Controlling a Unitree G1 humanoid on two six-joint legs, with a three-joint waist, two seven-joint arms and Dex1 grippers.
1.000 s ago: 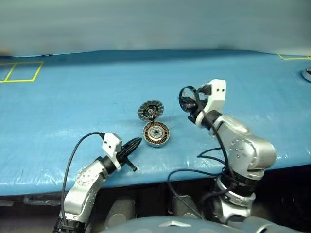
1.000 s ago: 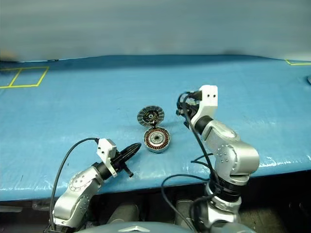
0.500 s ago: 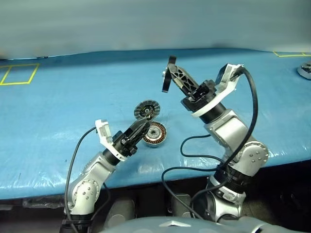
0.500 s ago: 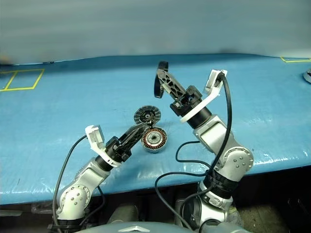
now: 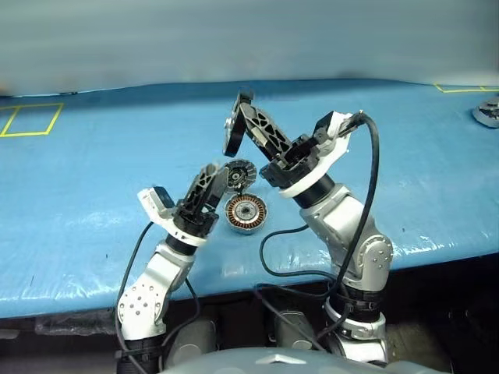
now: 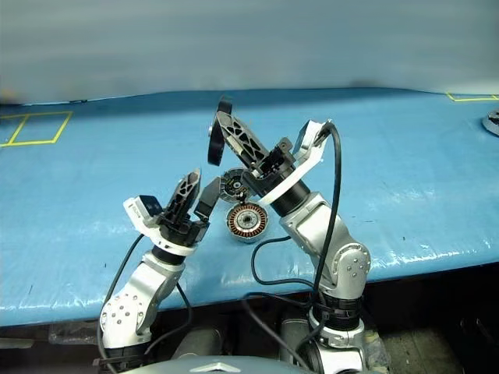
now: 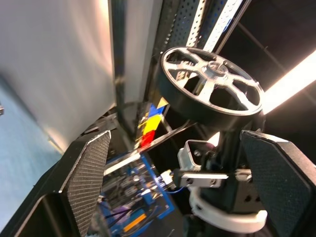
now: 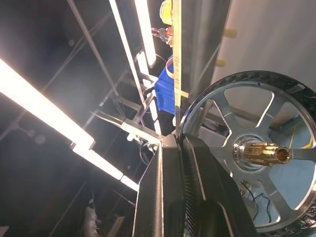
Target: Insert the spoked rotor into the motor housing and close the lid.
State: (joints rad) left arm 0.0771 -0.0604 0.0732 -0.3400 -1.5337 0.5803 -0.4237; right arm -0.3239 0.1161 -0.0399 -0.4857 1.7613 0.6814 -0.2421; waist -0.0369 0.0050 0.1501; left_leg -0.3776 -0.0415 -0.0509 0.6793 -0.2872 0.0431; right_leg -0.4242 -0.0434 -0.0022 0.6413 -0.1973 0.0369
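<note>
One spoked rotor (image 5: 232, 126) sits upper centre, pinched at its rim by the right gripper (image 5: 248, 117), its far face hidden. The left gripper (image 6: 196, 195) has jaws spread, empty. One motor housing (image 5: 245, 213) lies mid-frame on the blue worktop (image 5: 93, 179), its lid (image 5: 241, 174) open behind, partly covered.

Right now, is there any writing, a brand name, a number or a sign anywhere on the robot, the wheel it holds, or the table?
None can be read.
The spoked rotor, the motor housing and the lid: no lettering shows.
The blue table: only yellow line markings, no text.
A striped yellow, red and blue patch in the left wrist view: colours only, any writing too blurred to tell.
</note>
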